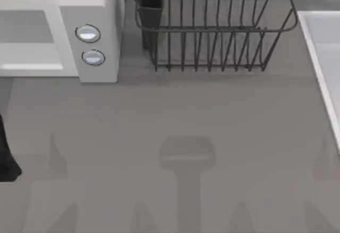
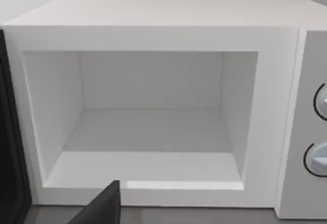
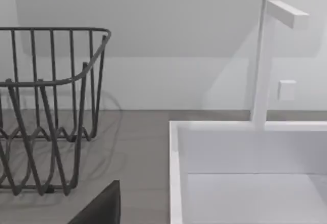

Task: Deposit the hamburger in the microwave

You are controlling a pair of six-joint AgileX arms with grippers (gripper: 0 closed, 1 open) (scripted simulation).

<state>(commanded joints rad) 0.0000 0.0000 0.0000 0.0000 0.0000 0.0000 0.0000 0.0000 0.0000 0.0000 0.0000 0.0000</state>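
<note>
On the grey table the microwave (image 2: 153,106) stood open and empty before my left gripper (image 2: 102,208), finger state untellable, no hamburger visible; likely soft, so I'd grip its sides lightly.

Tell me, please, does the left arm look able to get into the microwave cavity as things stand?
Probably yes. The microwave stands with its door swung aside, and in the left wrist view the cavity faces the camera squarely, with nothing between. The left arm sits at the table's left edge, before the opening.

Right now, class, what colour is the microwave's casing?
White; the left wrist view shows the microwave best.
</note>
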